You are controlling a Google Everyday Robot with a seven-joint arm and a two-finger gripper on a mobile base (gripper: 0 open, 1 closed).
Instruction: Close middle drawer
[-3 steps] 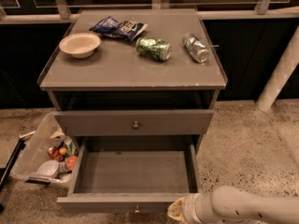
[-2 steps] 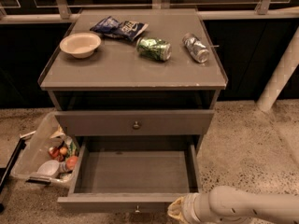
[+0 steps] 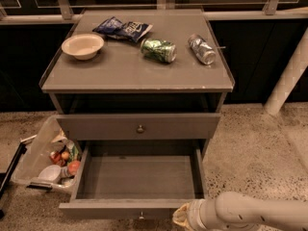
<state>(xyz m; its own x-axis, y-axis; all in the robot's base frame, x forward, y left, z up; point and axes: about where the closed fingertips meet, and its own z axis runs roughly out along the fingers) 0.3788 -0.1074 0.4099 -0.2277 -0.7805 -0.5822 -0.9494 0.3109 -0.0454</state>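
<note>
The arm (image 3: 255,213) is a smooth, round, off-white tube with a ribbed collar near its end. The pincer (image 3: 182,217), pale yellowish, is low before the front edge of the table (image 3: 130,73), toward the right corner.

**A:** so where was there room around the middle drawer (image 3: 139,177)?

**B:** it stuck way out, and its inside was reachable from above. The floor (image 3: 250,148) on its right lay open up to the white post (image 3: 288,76). The left was tight, since a plastic bin (image 3: 36,153) sat just beside it. The claw (image 3: 184,218) was low by the front's right end.
</note>
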